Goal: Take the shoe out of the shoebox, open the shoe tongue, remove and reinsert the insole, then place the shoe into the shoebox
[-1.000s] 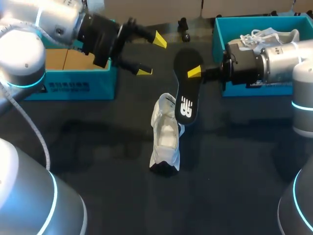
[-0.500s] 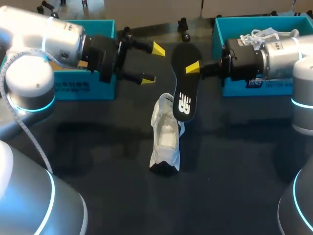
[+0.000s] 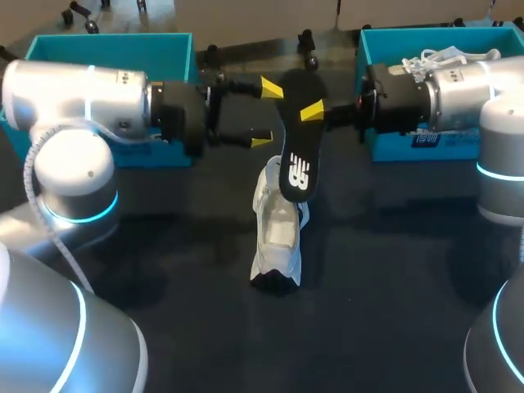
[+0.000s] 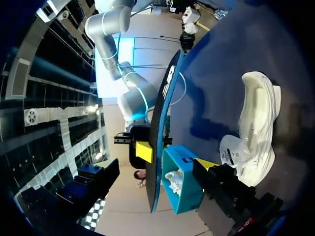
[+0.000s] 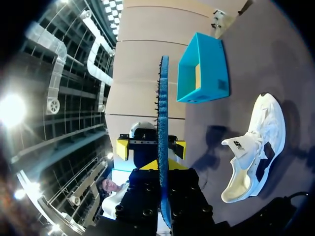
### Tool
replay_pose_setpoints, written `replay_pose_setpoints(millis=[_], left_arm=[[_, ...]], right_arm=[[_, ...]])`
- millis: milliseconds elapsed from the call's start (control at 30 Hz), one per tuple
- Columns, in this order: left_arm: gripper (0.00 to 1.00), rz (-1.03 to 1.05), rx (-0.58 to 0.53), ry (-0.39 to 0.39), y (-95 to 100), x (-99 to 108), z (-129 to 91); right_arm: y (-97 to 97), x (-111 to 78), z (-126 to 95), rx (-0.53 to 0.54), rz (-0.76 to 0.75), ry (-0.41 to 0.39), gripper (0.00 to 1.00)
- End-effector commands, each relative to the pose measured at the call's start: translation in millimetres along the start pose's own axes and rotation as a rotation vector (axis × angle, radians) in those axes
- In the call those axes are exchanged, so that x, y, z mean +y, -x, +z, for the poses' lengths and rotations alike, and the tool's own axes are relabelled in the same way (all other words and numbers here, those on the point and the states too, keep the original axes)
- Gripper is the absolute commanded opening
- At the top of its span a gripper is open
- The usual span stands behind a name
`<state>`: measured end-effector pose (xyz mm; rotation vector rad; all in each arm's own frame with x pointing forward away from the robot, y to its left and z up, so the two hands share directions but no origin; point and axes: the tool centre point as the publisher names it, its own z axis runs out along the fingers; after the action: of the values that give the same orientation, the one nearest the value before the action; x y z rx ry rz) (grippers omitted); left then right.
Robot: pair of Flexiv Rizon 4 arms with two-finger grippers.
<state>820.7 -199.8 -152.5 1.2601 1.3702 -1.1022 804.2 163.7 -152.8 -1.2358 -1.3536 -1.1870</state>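
Observation:
The black insole hangs upright above the table, and my right gripper is shut on its upper part. In the right wrist view the insole shows edge-on between that gripper's fingers. My left gripper is open, its yellow tips just left of the insole and apart from it. From the left wrist the insole stands ahead of my own fingertip. The white shoe lies on the dark table below the insole, its opening facing up.
A teal shoebox at the back right holds another white shoe. A second teal box stands at the back left behind my left arm. The dark table stretches in front of the shoe.
My left gripper has moved right and a little down, close to the insole. The right gripper has carried the insole slightly left. The shoe has stayed put.

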Motion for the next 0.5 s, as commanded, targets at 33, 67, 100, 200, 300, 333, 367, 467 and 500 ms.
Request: replay_pose_setpoints(millis=[33,67,100,200,300,333,367,467,500], left_arm=[[0.96,-0.002,-0.039,0.014,-4.2,-0.3,9.1],[0.91,-0.005,-0.051,0.022,-4.2,0.1,10.5],[0.89,-0.015,-0.054,0.026,-4.0,0.9,11.5],[0.83,-0.014,-0.06,0.035,-3.5,3.1,14.0],[0.78,-0.013,-0.06,0.039,-3.1,5.5,16.3],[0.78,-0.013,-0.06,0.04,-3.0,6.1,16.8],[0.78,-0.013,-0.06,0.04,-2.8,6.8,17.3],[0.73,-0.025,-0.065,0.049,-2.2,9.7,19.6],[0.7,-0.029,-0.068,0.053,-2.2,10.9,20.4]], right_arm=[[1.4,0.3,6.1,0.003,0.002,-0.001,0.0],[1.0,-0.7,7.0,0.004,0.002,-0.002,0.0],[0.8,-1.5,7.5,0.004,0.003,-0.003,0.0],[0.1,-3.4,8.5,0.005,0.005,-0.004,0.0],[0.5,-5.2,9.6,0.009,0.005,-0.007,0.0],[0.9,-5.8,10.1,0.01,0.006,-0.008,0.0],[1.2,-6.1,10.4,0.011,0.007,-0.009,0.0],[1.5,-6.7,11.6,0.011,0.011,-0.014,0.0],[1.2,-6.8,12.1,0.009,0.012,-0.019,0.0]])
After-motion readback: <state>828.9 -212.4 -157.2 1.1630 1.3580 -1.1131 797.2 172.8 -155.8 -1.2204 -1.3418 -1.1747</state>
